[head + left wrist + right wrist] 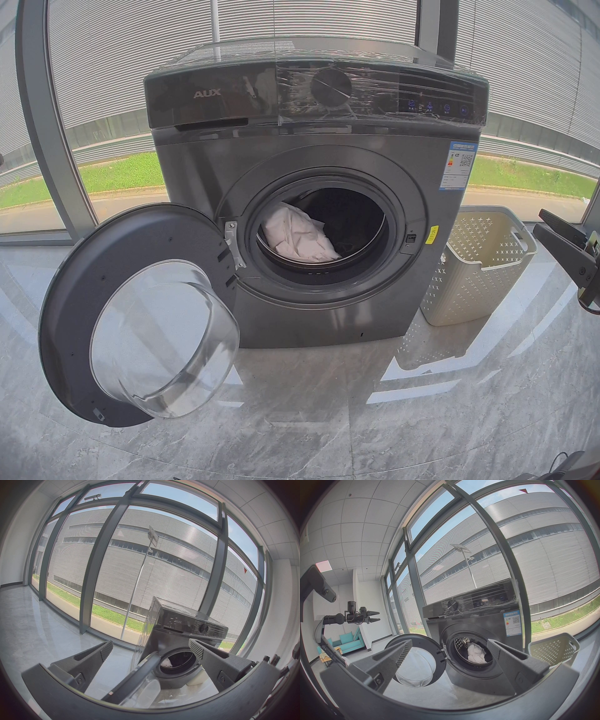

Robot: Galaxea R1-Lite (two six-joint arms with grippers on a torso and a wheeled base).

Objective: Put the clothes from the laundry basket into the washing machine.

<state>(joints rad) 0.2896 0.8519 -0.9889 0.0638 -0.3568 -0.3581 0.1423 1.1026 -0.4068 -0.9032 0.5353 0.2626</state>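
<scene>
Standing in the middle of the head view, the grey front-loading washing machine (pixel 312 162) has its round door (pixel 125 312) swung wide to the lower left of the frame, hinged at the left of the porthole, with the clear bowl of the glass facing the camera. A white garment (pixel 297 236) lies crumpled inside the drum, at the lower left of the opening, resting against the front lip. Clear film wraps the control panel around the dial (pixel 331 87). A cream perforated laundry basket (pixel 481 262) stands upright on the grey marble floor (pixel 375 406), just beside the machine's right flank, at the right of the frame.

The right gripper (pixel 539 221) pokes in at the right edge of the head view, above and to the right of the basket and well apart from it, its two dark fingers spread and holding nothing. In its own wrist view the right gripper (pixel 450 645) has its jaws wide apart, framing the machine's open porthole and the white garment (pixel 476 653) beyond. The left gripper (pixel 151 647) also has its jaws wide apart and holds nothing, with the washing machine (pixel 184 627) far off between them. From the right wrist view the left gripper (pixel 373 616) hangs high in the room, well away from the door (pixel 417 659).
</scene>
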